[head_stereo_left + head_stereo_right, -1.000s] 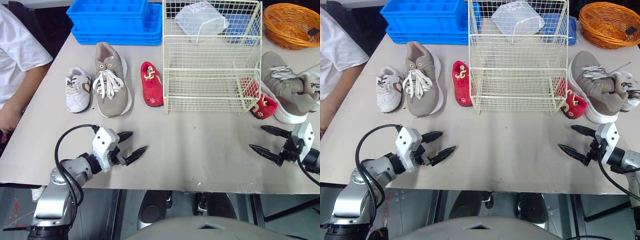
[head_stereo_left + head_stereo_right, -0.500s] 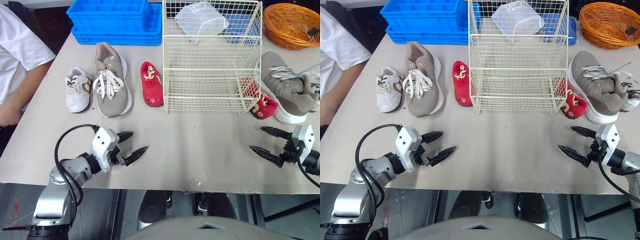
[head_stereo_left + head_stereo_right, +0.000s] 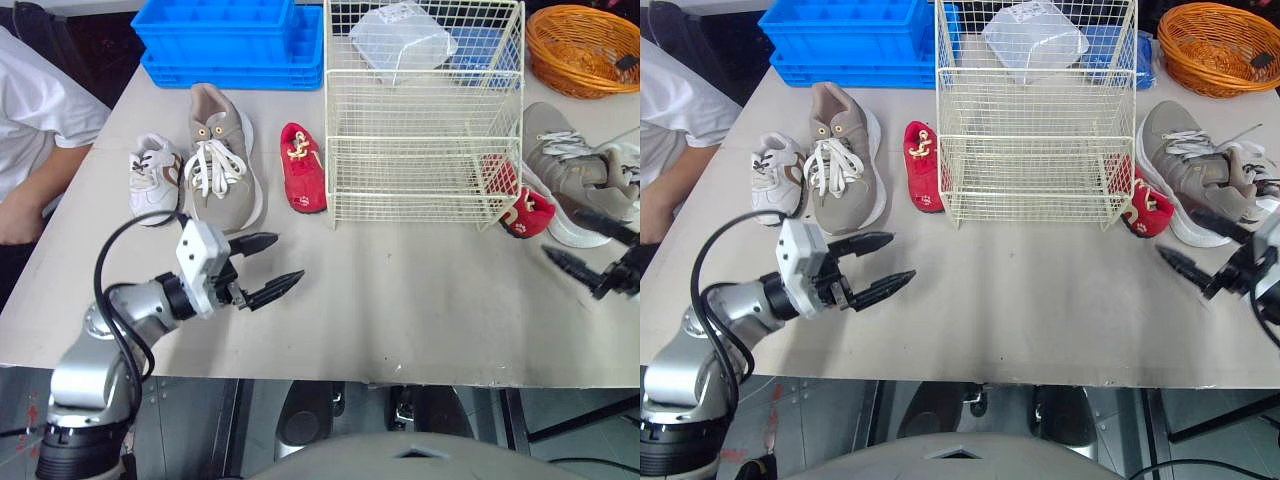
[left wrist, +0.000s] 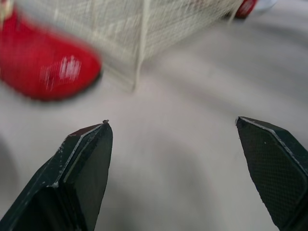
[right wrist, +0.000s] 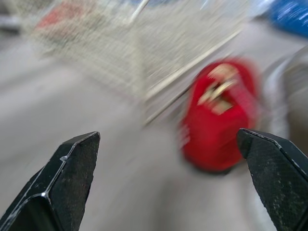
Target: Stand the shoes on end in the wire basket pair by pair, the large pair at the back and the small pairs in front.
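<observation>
The cream wire basket (image 3: 420,140) stands at mid-table with no shoes in it. To its left lie a small white shoe (image 3: 155,180), a large taupe shoe (image 3: 222,160) and a small red shoe (image 3: 302,168). To its right lie the other red shoe (image 3: 520,205), the other taupe shoe (image 3: 575,185) and a white shoe (image 3: 625,160) at the edge. My left gripper (image 3: 288,257) hovers open just in front of the left taupe shoe. My right gripper (image 3: 562,232) hangs open in front of the right red shoe (image 5: 219,113), holding nothing.
Blue crates (image 3: 230,40) are stacked at the back left and an orange wicker basket (image 3: 585,45) sits at the back right. A clear plastic piece (image 3: 403,40) shows at the wire basket's far side. A person's arm (image 3: 30,200) rests by the left table edge.
My left gripper has moved forward and up toward the left shoes. My right gripper has shifted right and forward toward the right shoes. Both stay open.
</observation>
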Motion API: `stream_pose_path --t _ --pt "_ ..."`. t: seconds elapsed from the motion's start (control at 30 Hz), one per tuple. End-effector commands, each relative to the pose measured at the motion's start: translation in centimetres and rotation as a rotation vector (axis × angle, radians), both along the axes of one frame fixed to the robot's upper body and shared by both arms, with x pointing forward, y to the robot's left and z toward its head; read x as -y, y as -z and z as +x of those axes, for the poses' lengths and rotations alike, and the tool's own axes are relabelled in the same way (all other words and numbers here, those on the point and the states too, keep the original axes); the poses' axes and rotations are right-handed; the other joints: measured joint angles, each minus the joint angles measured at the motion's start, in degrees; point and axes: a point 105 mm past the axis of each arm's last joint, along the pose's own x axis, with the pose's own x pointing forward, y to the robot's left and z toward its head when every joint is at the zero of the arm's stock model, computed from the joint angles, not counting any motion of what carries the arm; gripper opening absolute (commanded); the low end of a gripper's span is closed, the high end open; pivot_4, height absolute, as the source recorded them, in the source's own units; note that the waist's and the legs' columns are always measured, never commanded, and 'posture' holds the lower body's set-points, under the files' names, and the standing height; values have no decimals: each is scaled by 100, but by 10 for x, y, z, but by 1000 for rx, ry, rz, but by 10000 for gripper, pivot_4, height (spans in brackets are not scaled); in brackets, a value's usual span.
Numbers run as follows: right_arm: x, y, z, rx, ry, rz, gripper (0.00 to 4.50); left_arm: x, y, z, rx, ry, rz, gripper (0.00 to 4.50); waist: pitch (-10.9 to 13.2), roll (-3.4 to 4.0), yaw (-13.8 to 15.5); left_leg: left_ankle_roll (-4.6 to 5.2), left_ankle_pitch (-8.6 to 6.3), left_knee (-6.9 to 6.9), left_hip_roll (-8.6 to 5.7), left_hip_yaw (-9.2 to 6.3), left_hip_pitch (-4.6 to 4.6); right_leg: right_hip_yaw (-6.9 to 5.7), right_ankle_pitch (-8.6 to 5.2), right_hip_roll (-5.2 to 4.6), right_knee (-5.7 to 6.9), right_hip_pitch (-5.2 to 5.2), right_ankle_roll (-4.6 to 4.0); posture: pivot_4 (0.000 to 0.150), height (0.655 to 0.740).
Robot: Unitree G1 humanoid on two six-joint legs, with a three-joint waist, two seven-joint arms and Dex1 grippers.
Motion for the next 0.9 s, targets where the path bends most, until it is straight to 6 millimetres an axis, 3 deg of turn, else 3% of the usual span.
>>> stream_pose_path --t 0.03,0.2,0.33,0.47,0.53,0.63,0.83,0.9 --pt "30 -31 4 130 164 16 45000 18 -44 -7 102 123 -56 44186 0 0 14 0 0 0 -1 0 0 0 0 0 0 1 0 1500 6860" --pt "49 -32 13 123 319 55 45000 37 -78 -12 169 231 -83 44186 4 -4 7 -2 3 0 -2 4 -1 1 0 3 -2 2 1 1500 6860" --pt "57 -15 19 29 407 82 45000 48 -93 -14 199 283 -76 44186 4 -4 -6 -3 3 0 -2 11 1 5 0 5 -4 3 1 1500 6860" --pt "63 2 22 -74 467 103 45000 55 -100 -14 212 310 -60 44186 4 -4 -8 -3 4 0 -2 14 5 10 0 8 -2 3 2 1500 6860" --pt "56 7 23 -114 441 151 45000 58 -102 -15 215 323 -49 44186 4 -4 -8 -4 4 0 -2 14 5 11 0 9 -2 3 2 1500 6860" --pt "45 8 30 -135 409 216 45000 61 -103 -16 216 340 -40 44186 4 -5 -14 -4 4 1 -2 16 6 15 0 10 -2 3 2 1500 6860" --pt "42 10 36 -158 396 220 45000 65 -104 -15 216 356 -29 44186 6 -2 -12 -4 4 0 -2 17 6 18 0 12 -1 1 2 1500 6860" --pt "42 11 37 -158 397 220 35777 65 -104 -15 216 359 -26 45000 6 -2 -11 -4 4 0 -2 18 6 19 0 12 -2 1 2 1500 6860"
